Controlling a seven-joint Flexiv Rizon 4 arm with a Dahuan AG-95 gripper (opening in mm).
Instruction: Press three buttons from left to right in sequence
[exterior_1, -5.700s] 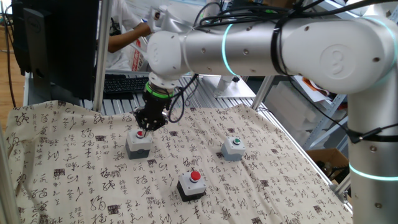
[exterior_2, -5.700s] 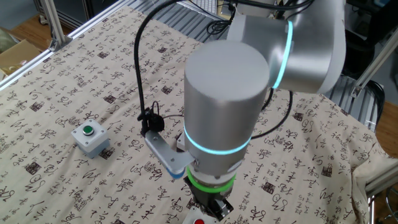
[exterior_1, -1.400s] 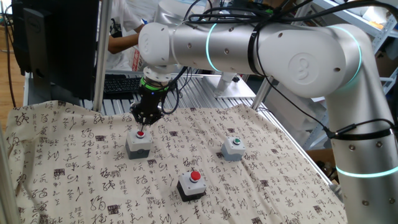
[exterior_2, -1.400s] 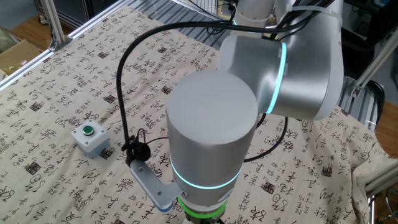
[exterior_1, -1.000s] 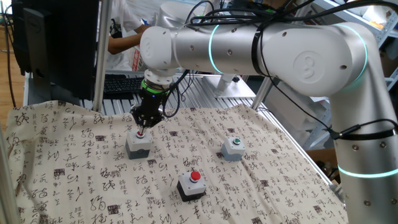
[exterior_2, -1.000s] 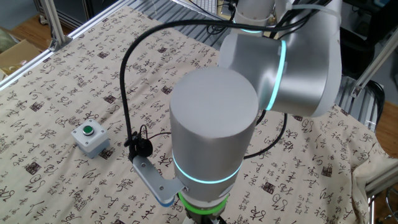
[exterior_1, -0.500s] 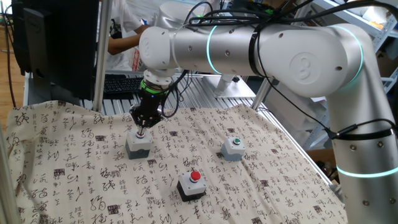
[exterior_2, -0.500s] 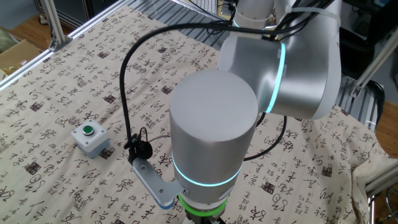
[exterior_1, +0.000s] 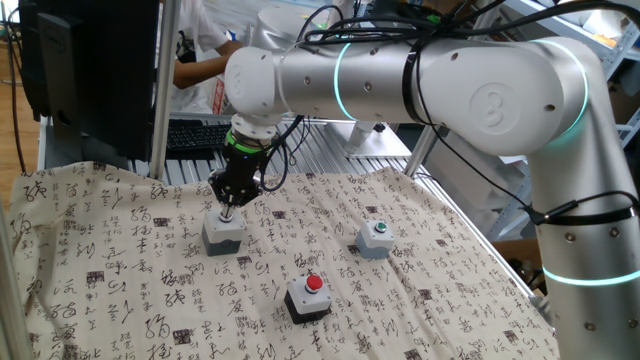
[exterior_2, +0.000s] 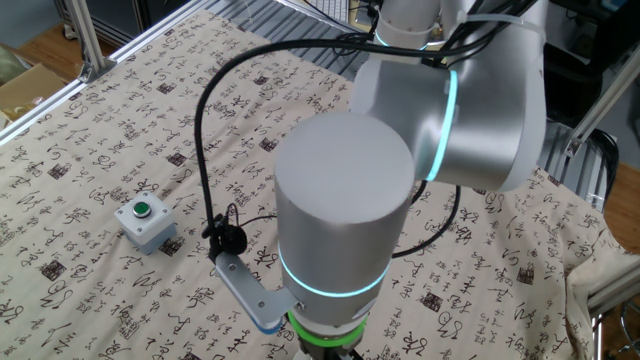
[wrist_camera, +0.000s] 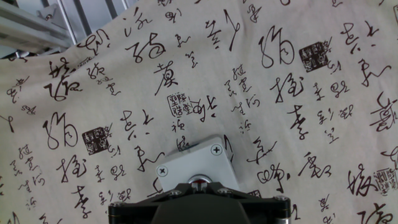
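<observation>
In one fixed view the grey box (exterior_1: 222, 233) with the small red button stands at the left. My gripper (exterior_1: 228, 205) points straight down on its top, fingertips together on the button. The black-and-white box with the red dome button (exterior_1: 309, 296) sits at the front middle. The light grey box with the green button (exterior_1: 376, 238) sits at the right and also shows in the other fixed view (exterior_2: 146, 221). In the hand view my gripper (wrist_camera: 198, 185) covers most of the small red button (wrist_camera: 198, 182) on the grey box (wrist_camera: 196, 163).
A cloth printed with black characters (exterior_1: 120, 290) covers the table. A metal post (exterior_1: 160, 90) and a dark monitor (exterior_1: 85, 70) stand at the back left. In the other fixed view my arm's large joint (exterior_2: 345, 230) hides the gripper and two boxes.
My gripper has come down a little onto the small red button of the grey box, which showed below the fingertips before. It has held there over the last half second.
</observation>
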